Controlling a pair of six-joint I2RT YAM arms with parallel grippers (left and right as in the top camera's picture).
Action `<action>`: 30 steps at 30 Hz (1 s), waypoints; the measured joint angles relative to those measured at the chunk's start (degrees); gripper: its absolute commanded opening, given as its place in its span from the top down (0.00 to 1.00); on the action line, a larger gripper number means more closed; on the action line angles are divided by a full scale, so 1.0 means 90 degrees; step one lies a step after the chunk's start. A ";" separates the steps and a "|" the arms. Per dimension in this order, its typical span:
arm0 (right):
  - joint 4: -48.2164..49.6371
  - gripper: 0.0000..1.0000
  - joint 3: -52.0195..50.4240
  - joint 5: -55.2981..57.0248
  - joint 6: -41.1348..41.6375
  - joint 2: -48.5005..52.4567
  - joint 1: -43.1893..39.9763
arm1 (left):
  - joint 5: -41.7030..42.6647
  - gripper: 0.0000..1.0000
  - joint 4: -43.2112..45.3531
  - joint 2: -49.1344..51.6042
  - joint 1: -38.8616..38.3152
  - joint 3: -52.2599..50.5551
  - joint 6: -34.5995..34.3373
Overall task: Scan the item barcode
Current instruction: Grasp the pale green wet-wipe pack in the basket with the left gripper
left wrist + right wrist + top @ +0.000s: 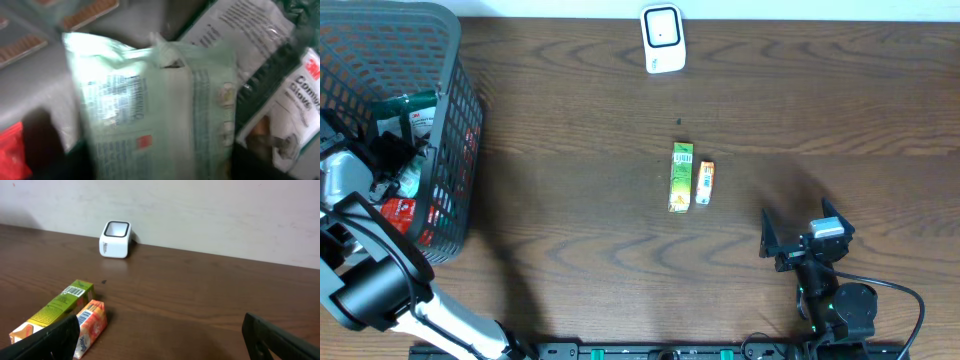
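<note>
Grey plastic mesh forms the basket (455,95) at the left end of the dark wooden table (570,150), and we see the left arm reaching down into it from the near edge. The left gripper (390,160) is buried among the packs inside. From the left wrist camera, a pale green packet (150,100) fills about half the view, in the middle. It is blurred, with printed text and a small red square on its face, and it lies directly in front of the gripper, very close. Dark shapes at the lower corners of that view may be the fingers, with the packet's lower edge between them. We cannot tell whether they are pressed onto it or standing off it. A 3M gloves pack (295,100) lies just to the right of the packet, and a red pack (12,150) shows at the lower left.

The white barcode scanner (662,38) stands at the far edge of the table, well apart from the basket. A green carton (681,177) and a smaller orange carton (704,183) lie side by side in the middle of the table, touching or nearly so.

The right gripper (160,322) is held well above the table at the near right, its fingers spread wide with nothing between them. It faces the two cartons and the scanner beyond.
</note>
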 measured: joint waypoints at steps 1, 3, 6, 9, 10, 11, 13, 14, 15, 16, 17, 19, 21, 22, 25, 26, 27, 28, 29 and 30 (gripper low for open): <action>0.0002 0.01 0.0000 0.0000 -0.0002 0.0000 0.0000 | -0.0012 0.53 0.0007 0.0019 0.0010 0.0007 0.0024; 0.0000 0.01 0.0000 0.0000 -0.0002 0.0000 0.0000 | 0.0036 0.56 0.0046 0.0034 0.0041 0.0007 0.0058; 0.0002 0.01 0.0000 0.0000 -0.0002 0.0000 0.0000 | 0.0148 0.56 0.0092 0.0015 0.0046 0.0007 0.0066; 0.0002 0.01 0.0000 0.0000 -0.0002 0.0000 0.0000 | 0.0272 0.56 0.0109 -0.0044 0.0039 0.0005 0.0063; 0.0002 0.01 0.0000 0.0000 -0.0002 0.0000 0.0000 | 0.0316 0.56 0.0121 -0.0092 0.0034 -0.0002 0.0063; 0.0000 0.01 0.0000 0.0000 -0.0002 0.0000 0.0000 | 0.0367 0.56 0.0134 -0.0180 0.0027 -0.0010 0.0063; 0.0002 0.01 0.0000 0.0000 -0.0002 0.0000 0.0000 | 0.0408 0.56 0.0158 -0.0444 0.0017 -0.0022 0.0063; 0.0002 0.01 0.0000 0.0000 -0.0002 0.0000 0.0000 | 0.0423 0.56 0.0185 -0.0665 0.0017 -0.0032 0.0063; 0.0002 0.01 0.0000 0.0000 -0.0002 0.0000 0.0000 | 0.0430 0.56 0.0214 -0.0918 0.0017 -0.0032 0.0061; 0.0000 0.01 0.0000 0.0000 -0.0002 0.0000 0.0000 | 0.0440 0.56 0.0231 -0.1183 0.0017 -0.0032 0.0061; 0.0002 0.01 0.0000 0.0000 -0.0002 0.0000 0.0000 | 0.0437 0.56 0.0243 -0.1430 0.0017 -0.0032 0.0063; 0.0002 0.01 0.0000 0.0000 -0.0002 0.0000 0.0000 | 0.0457 0.56 0.0272 -0.2023 0.0017 -0.0032 0.0061; 0.0002 0.01 0.0000 0.0000 -0.0002 0.0000 0.0000 | 0.0481 0.56 0.0284 -0.2560 0.0017 -0.0032 0.0063; 0.0002 0.01 0.0000 0.0002 -0.0002 0.0000 0.0000 | 0.0481 0.56 0.0284 -0.2795 0.0017 -0.0032 0.0063; 0.0000 0.01 0.0000 0.0000 -0.0002 0.0000 0.0000 | 0.0481 0.56 0.0272 -0.3492 -0.0022 -0.0032 0.0061; 0.0000 0.01 0.0000 0.0000 -0.0002 0.0000 0.0000 | 0.0478 0.56 0.0257 -0.3699 -0.0053 -0.0032 0.0061; 0.0002 0.01 0.0000 0.0002 -0.0002 0.0000 0.0000 | 0.0476 0.56 0.0206 -0.3900 -0.0102 -0.0032 0.0061; 0.0002 0.01 0.0000 0.0000 -0.0002 0.0000 0.0000 | 0.0476 0.56 0.0131 -0.4099 -0.0170 -0.0032 0.0061; 0.0002 0.01 0.0000 0.0002 -0.0002 0.0000 0.0000 | 0.0478 0.56 0.0027 -0.4323 -0.0284 -0.0032 0.0061; 0.0002 0.01 0.0000 0.0000 -0.0002 0.0000 0.0000 | 0.0483 0.56 -0.0051 -0.4522 -0.0406 -0.0032 0.0061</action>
